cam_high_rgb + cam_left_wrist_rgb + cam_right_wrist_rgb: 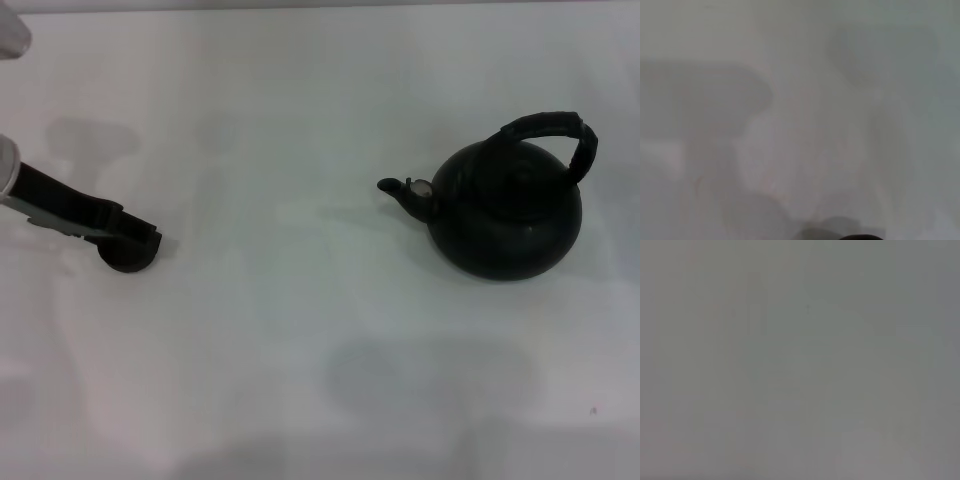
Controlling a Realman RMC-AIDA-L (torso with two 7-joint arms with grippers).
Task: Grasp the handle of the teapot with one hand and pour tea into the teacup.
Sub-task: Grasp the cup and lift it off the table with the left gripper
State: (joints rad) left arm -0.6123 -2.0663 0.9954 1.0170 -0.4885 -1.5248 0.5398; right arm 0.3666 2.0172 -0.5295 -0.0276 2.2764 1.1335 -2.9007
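Observation:
The large black teapot (505, 215) stands upright on the right of the white table (300, 330), its short spout (400, 190) facing left. Its arched black handle (552, 135) rises over the top, and nothing touches it. The tiny dark teacup (128, 260) sits far to the left, about half the table's width from the spout. My left gripper (135, 238) reaches in from the left edge and lies right over the cup, hiding its upper part. Whether it grips the cup cannot be made out. My right gripper shows in no view.
Bare white tabletop lies between cup and teapot and in front of both. The left wrist view shows only the pale table with soft shadows and a dark sliver at its edge. The right wrist view shows only plain grey surface.

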